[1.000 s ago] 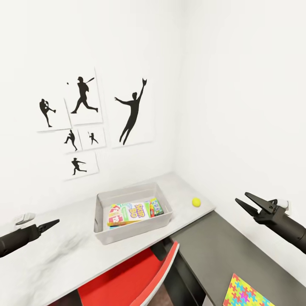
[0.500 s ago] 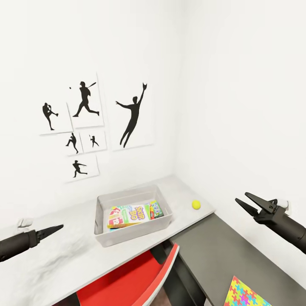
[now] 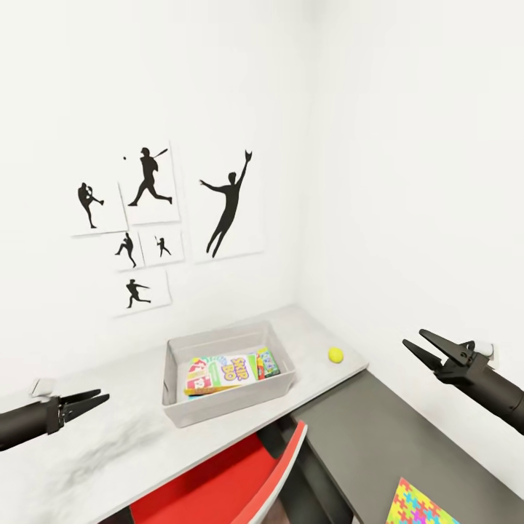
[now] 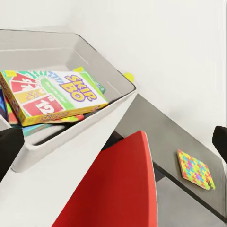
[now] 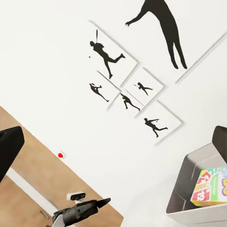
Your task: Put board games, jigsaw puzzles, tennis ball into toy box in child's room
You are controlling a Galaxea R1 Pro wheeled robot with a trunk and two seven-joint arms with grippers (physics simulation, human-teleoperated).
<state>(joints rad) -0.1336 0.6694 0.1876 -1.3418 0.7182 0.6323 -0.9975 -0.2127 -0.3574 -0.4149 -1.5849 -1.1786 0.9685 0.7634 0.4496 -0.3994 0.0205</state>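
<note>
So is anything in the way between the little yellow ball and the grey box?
No. The tennis ball sits on the bare white table, apart from the toy box, with nothing visible between them.

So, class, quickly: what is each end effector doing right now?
Left end effector: open, holding nothing.
Right end effector: open, holding nothing.

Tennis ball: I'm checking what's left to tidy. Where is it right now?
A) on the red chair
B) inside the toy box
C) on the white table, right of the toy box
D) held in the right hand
C. The tennis ball lies on the white table, apart from the toy box and to its right in the head view; the right hand is open and holds nothing.
</note>
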